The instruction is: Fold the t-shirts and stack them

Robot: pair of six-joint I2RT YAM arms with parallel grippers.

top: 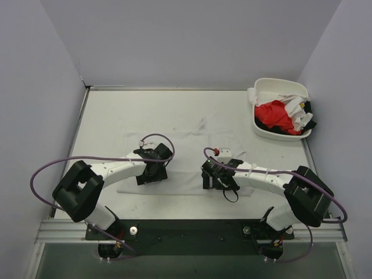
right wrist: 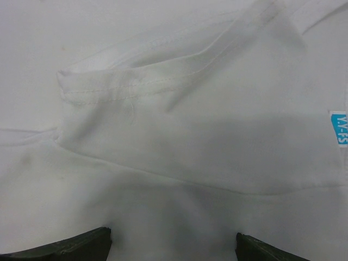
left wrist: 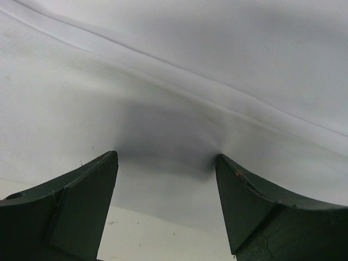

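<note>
While left gripper (left wrist: 166,157) and right gripper (right wrist: 173,234) hang wide over the white shirt (right wrist: 179,136), edge between left fingers (left wrist: 81,206), first fold likely starts; next: drag shirt toward base.

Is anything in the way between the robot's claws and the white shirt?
No, nothing visible. The left gripper and right gripper are both open, close over the white t-shirt, with only bare cloth in front of them.

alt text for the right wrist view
A white t-shirt fills the view, a stitched hem crossing its upper part and a small blue label at the right edge. Below, the right arm's dark fingers stand wide apart, holding nothing.
</note>
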